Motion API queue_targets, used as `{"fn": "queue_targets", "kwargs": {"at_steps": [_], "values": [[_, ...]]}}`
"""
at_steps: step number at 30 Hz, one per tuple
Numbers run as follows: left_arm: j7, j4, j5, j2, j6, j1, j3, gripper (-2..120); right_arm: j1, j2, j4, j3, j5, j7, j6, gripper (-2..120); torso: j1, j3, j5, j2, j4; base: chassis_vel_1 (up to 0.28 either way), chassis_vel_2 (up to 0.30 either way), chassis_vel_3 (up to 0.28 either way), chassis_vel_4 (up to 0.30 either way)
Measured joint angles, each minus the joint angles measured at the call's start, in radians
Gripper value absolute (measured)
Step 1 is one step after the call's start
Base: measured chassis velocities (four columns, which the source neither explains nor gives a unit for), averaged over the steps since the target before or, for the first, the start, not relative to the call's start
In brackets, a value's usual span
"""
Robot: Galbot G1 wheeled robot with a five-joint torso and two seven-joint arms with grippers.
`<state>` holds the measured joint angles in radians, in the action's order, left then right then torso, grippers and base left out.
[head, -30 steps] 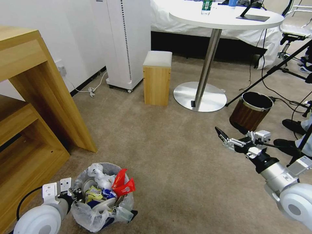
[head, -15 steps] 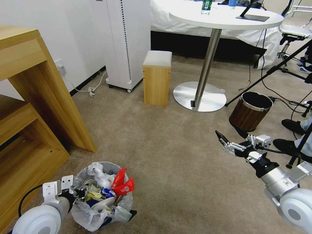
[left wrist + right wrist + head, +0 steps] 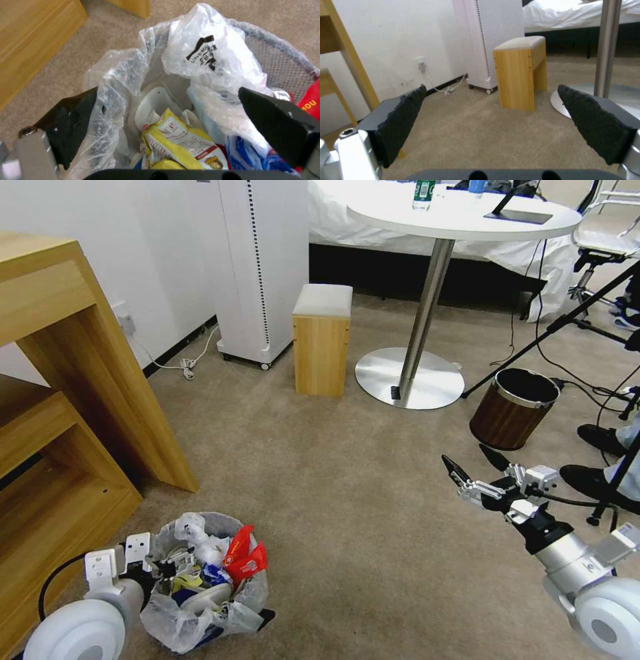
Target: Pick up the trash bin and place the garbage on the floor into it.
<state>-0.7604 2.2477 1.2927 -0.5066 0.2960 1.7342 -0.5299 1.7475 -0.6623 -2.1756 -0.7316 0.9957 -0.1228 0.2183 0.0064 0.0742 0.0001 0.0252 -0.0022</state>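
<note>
Crinkly see-through plastic lines the trash bin (image 3: 207,587), which sits on the carpet (image 3: 347,527) at the near left, beside the wooden shelf (image 3: 60,447). The left gripper (image 3: 157,573) is at the bin's left rim; from its wrist camera one dark finger (image 3: 71,117) sits outside the bag (image 3: 203,50) and the other inside, wide apart with the rim and bag between them, so it is not squeezing. A second ago the left gripper was shut, and now it has opened and risen a little, so I think it has let go. The garbage (image 3: 213,573) is piled inside: a red wrapper (image 3: 243,560), a yellow packet (image 3: 181,145), a white slipper (image 3: 155,102) and something blue. No litter shows on the floor I can see, so the job looks nearly done. Over on the right, the right gripper (image 3: 479,468) hangs in the air near the brown bin (image 3: 513,407) with its rough black pads (image 3: 400,122) spread wide, holding nothing; it has dropped a bit lower.
</note>
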Motion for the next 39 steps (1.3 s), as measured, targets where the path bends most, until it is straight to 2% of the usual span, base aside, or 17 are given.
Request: {"fn": "queue_targets", "kwargs": {"at_steps": [10,25,33,39], "values": [[0.038,-0.01,-0.088,-0.031,-0.005,0.033,0.028,100,0.049,-0.002,-0.027,-0.037,-0.006,-0.008,0.006,100,0.0,0.0,-0.0001,0.0,0.0001,0.0,0.0,0.0,0.0],[0.06,-0.04,-0.064,0.038,-0.02,0.003,0.005,100,0.137,-0.019,-0.079,-0.11,-0.017,-0.009,0.008,100,0.0,0.0,0.0,0.0,-0.0001,0.0,0.0,0.0,0.0],[0.081,-0.067,-0.116,0.0,-0.027,0.014,0.029,100,0.169,-0.035,-0.087,-0.121,-0.033,-0.02,0.017,100,0.0,0.0,-0.0003,0.0,0.0003,0.0,0.0,0.0,0.0],[0.095,-0.065,-0.12,0.014,-0.031,0.022,0.009,100,0.18,-0.045,-0.082,-0.122,-0.041,-0.028,0.019,100,0.0,0.0,0.0001,0.0,0.0,0.0,0.0,0.0,0.0]]}}
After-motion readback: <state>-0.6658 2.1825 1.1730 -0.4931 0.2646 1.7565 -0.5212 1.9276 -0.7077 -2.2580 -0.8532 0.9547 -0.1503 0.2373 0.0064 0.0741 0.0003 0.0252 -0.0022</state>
